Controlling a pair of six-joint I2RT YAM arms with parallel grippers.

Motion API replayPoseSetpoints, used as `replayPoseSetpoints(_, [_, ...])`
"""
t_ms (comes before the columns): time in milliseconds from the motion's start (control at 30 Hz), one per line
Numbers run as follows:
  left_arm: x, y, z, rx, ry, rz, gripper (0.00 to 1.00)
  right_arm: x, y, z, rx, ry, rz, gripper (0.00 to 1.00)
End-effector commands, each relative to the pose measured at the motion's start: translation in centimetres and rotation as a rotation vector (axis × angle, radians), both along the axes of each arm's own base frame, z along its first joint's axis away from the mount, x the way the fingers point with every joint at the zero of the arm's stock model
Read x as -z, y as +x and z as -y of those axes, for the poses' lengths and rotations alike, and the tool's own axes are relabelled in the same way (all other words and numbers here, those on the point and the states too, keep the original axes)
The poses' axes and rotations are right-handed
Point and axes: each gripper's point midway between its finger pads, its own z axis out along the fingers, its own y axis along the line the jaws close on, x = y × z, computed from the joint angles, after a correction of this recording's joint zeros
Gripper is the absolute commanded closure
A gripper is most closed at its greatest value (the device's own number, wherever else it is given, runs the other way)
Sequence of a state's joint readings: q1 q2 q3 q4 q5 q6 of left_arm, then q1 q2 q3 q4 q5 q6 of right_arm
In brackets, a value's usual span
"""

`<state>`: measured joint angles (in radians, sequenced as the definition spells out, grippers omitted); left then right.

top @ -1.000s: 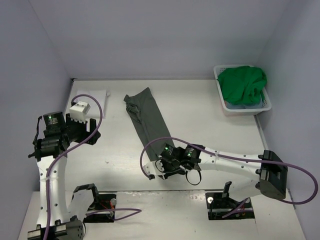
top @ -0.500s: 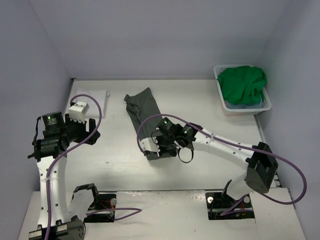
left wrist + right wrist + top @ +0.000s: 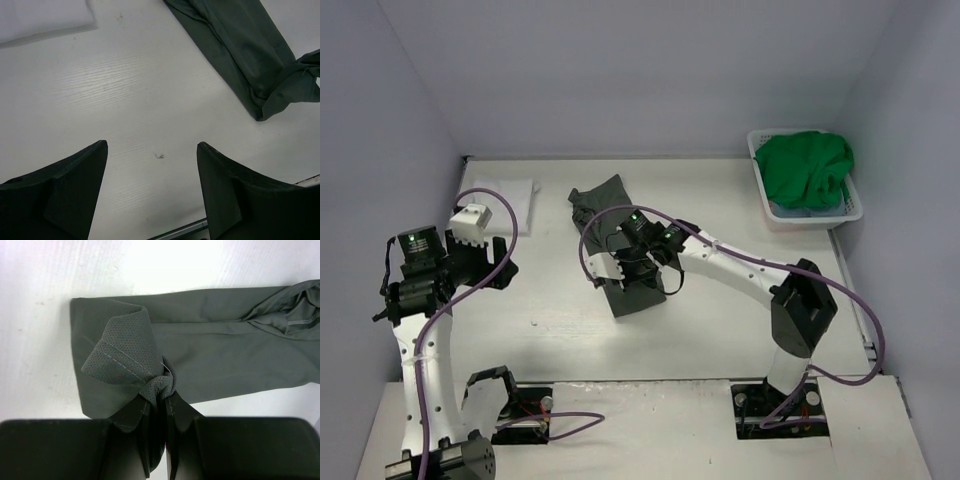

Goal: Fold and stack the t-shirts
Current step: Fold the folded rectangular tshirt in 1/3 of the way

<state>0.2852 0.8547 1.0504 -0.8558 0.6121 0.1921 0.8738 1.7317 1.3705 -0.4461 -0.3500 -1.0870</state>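
A dark grey shirt [image 3: 602, 203] lies as a long folded strip in the middle of the table; it also shows in the left wrist view [image 3: 240, 45]. My right gripper [image 3: 617, 264] [image 3: 161, 395] is shut on the strip's near hem and holds it bunched above the rest of the grey cloth [image 3: 225, 355]. My left gripper [image 3: 492, 262] [image 3: 152, 150] is open and empty over bare table to the left of the strip. A folded white shirt [image 3: 510, 195] [image 3: 45, 17] lies at the back left. A bright green shirt [image 3: 807, 168] fills the basket, with light blue-grey cloth [image 3: 800, 212] under it.
The white plastic laundry basket [image 3: 855, 213] stands at the back right by the wall. Purple cables loop from both arms. The table's near edge and a metal rail [image 3: 180, 231] show at the bottom of the left wrist view.
My right gripper has moved from the table's near side toward the back left, carrying the grey shirt's near end up over the strip. The left arm shifted only slightly.
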Motion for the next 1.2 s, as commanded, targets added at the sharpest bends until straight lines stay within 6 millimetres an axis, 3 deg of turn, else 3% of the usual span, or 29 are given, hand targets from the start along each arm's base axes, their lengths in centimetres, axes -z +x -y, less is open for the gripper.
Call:
replayPoseSetpoints(0, [-1.6, 0.8, 0.4, 0.022, -0.024, 0.069, 0.33, -2.1, 2.3, -1.3, -0.027, 0.055, 0.056, 0.92])
replayPoseSetpoints(67, [-1.2, 0.9, 0.4, 0.029, -0.027, 0.053, 0.33, -3.0, 3.6, -1.6, -0.021, 0.072, 0.077, 0.92])
replayPoseSetpoints(333, [-1.5, 1.2, 0.7, 0.041, -0.046, 0.054, 0.33, -2.0, 7.8, -2.2, -0.012, 0.055, 0.108, 0.92])
replayPoseSetpoints(733, [-1.6, 1.3, 0.7, 0.036, -0.079, 0.058, 0.33, 2.7, 11.3, -2.8, 0.007, 0.043, 0.035, 0.85])
replayPoseSetpoints(867, [-2.0, 1.3, 0.7, 0.034, -0.104, 0.071, 0.33, 2.8, 12.5, -3.6, 0.017, 0.087, 0.032, 0.83])
replayPoseSetpoints(1167, [-2.1, 1.5, 0.5, 0.026, -0.136, 0.08, 0.33, 1.4, 15.3, -5.5, 0.11, 0.204, 0.085, 0.66])
